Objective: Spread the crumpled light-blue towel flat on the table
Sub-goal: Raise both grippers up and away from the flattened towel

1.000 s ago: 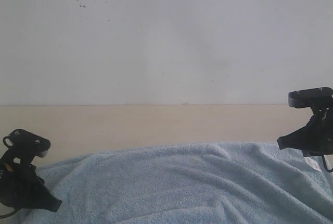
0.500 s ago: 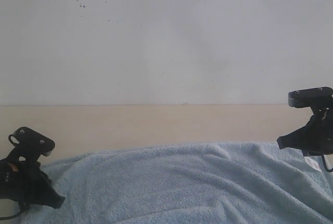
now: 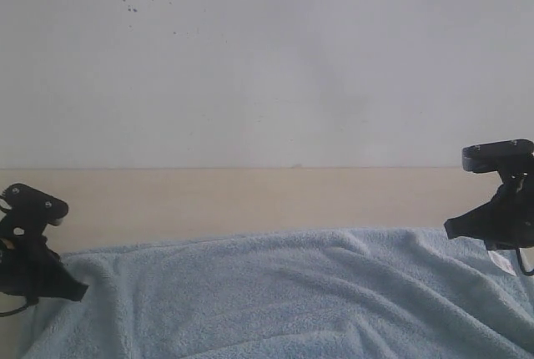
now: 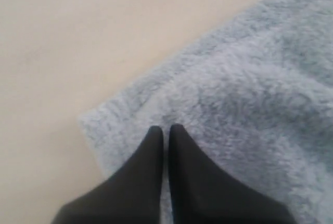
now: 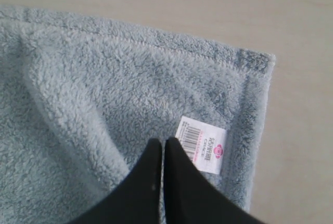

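The light-blue towel (image 3: pixel 292 292) lies spread across the front of the beige table (image 3: pixel 250 200), with soft folds running between the two arms. My left gripper (image 3: pixel 77 290) sits at the towel's left corner. In the left wrist view its jaws (image 4: pixel 165 128) are shut, pinching the towel (image 4: pixel 250 104) just inside that corner. My right gripper (image 3: pixel 451 227) is at the right corner. In the right wrist view it (image 5: pixel 163 140) is shut and empty above the towel (image 5: pixel 104 88) beside the white barcode tag (image 5: pixel 203 145), and a raised fold leads toward its tips.
A white speckled wall (image 3: pixel 267 58) rises behind the table's far edge. Bare tabletop (image 4: pixel 62 36) lies beyond the left corner, and more of it (image 5: pixel 302 130) lies past the hemmed right corner. The towel's near part runs off the bottom of the exterior view.
My left gripper moved left and a little farther back, pulling the towel's left corner outward with it. The right gripper and its corner stayed still.
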Available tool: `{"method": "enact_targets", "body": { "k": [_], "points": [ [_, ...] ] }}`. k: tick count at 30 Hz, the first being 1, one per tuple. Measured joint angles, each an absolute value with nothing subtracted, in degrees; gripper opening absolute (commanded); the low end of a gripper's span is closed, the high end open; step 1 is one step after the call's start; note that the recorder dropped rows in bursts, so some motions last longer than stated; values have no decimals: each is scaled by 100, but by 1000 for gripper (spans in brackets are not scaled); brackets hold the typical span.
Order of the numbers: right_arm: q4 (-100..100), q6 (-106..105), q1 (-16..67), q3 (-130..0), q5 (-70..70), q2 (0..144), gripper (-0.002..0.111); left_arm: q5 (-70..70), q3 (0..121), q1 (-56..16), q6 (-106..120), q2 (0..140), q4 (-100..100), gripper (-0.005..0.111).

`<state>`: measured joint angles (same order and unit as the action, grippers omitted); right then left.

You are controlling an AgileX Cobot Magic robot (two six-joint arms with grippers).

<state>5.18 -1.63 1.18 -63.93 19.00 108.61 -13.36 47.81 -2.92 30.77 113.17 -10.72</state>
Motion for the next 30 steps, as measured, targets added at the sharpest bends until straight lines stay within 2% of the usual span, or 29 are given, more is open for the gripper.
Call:
{"method": "enact_targets", "body": {
  "k": [8, 17, 24, 30],
  "points": [
    [532, -130, 74, -6393, 1737, 11169, 1, -1189, 4794, 0, 2569, 11002, -1113, 4],
    [233, 84, -681, -6393, 1312, 11692, 1, -704, 4794, 0, 649, 9617, -1113, 4],
    [133, 52, -932, -6453, 449, 12022, 1, -350, 4794, -10, 468, 9380, -1113, 4],
    [146, -313, -1049, -6477, -594, 12316, 1, -301, 4794, -340, 455, 9380, -1113, 4]
  ]
}}
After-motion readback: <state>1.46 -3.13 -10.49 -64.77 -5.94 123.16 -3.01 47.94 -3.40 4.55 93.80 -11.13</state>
